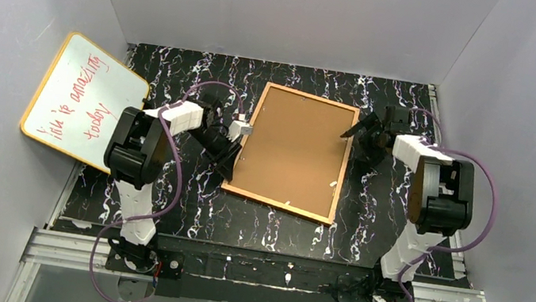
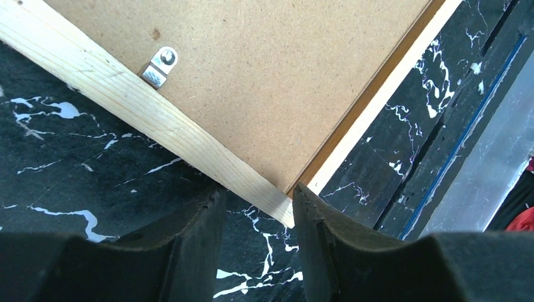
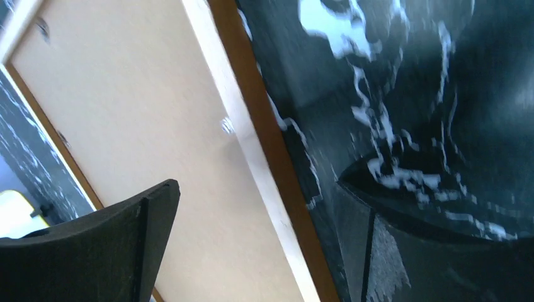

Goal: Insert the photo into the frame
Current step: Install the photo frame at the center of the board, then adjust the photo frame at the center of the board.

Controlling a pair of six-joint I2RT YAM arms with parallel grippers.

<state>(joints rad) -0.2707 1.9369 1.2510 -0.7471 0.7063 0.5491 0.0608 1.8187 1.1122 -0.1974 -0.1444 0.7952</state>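
At the frame's left rail my left tool stands half open, empty; at its right rail my right tool gapes wide, empty. The frame lies back-up and the photo is unseen. Next, I judge, comes opening the backing board.

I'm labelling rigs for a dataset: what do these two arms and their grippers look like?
The left arm and right arm match: white links, bulky black joint housings, looping purple cables. The left gripper and right gripper have black, wedge-shaped fingers.
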